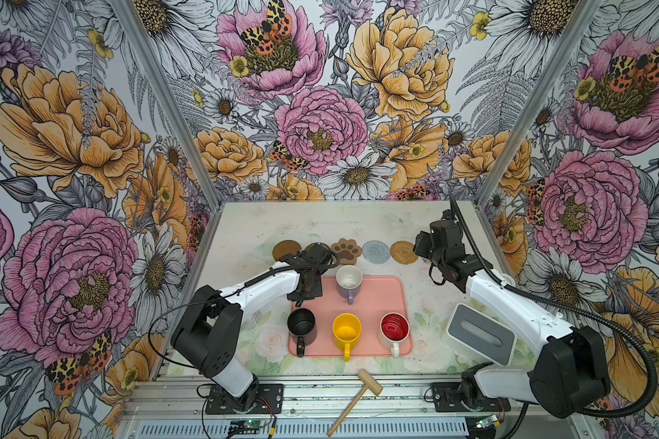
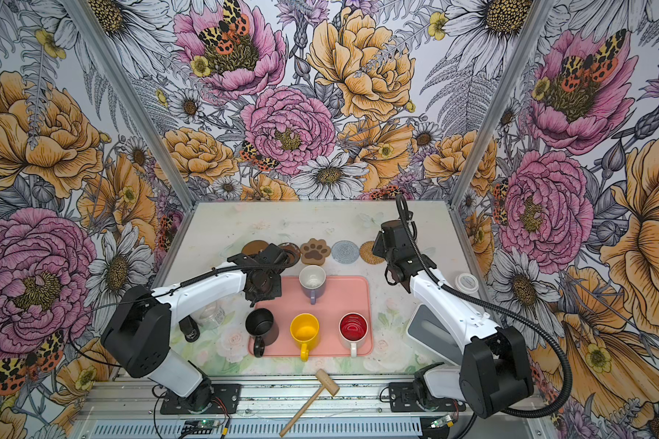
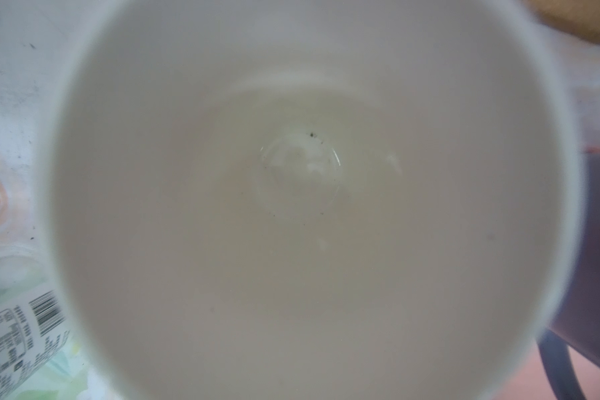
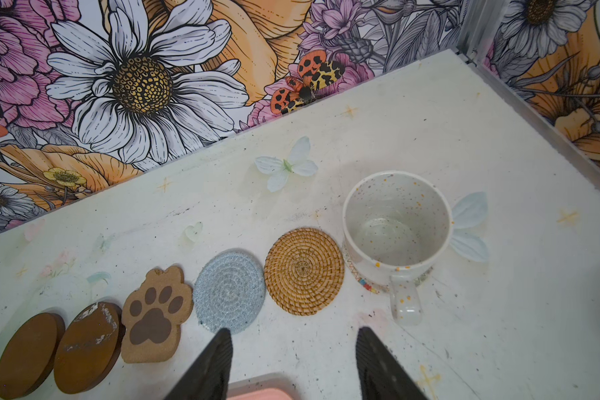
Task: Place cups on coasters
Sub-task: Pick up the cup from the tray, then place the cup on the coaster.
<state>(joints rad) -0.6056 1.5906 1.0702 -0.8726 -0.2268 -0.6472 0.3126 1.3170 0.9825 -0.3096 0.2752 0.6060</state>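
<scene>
Pink tray (image 1: 381,300), mid-frame in a top view, holds empty lavender mug (image 1: 349,283), black mug (image 1: 301,327), yellow mug (image 1: 346,330) and red-lined mug (image 1: 394,327), with the left gripper (image 1: 307,283) at its upper-left corner over an empty white mug (image 3: 309,242), jaws hidden so I cannot tell their state, while the right gripper (image 4: 293,332) has its jaws apart and empty, lower-left of the speckled mug (image 4: 397,225) on its pale coaster (image 4: 364,282).

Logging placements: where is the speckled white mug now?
Right wrist view: the speckled white mug stands on the pale woven coaster, at the row's right end beside the tan woven coaster.

Table (image 1: 320,224), pink tray (image 1: 381,300), coasters (image 1: 376,251) (a row)
</scene>
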